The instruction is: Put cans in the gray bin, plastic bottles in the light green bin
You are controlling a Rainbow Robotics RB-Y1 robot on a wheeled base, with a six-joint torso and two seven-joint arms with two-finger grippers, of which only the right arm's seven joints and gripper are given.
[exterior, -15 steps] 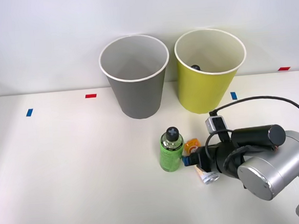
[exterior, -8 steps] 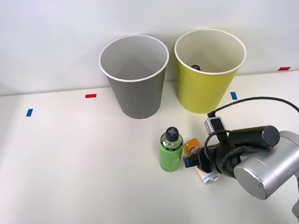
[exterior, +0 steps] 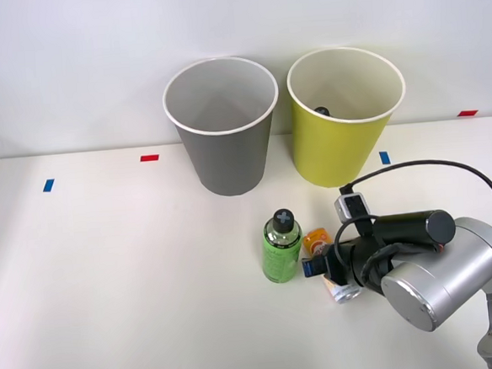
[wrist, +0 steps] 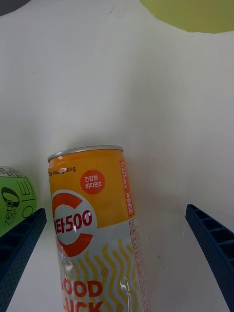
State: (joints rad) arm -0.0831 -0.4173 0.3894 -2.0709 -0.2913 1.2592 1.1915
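Blue fingers [wrist: 210,239] (spread apart) flank the lying orange can [wrist: 95,229], green bottle [exterior: 281,245] standing just beside.

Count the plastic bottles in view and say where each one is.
1 for sure: the green plastic bottle stands upright on the table, beside the orange can. A dark object inside the yellow-green bin may be another, mostly hidden.
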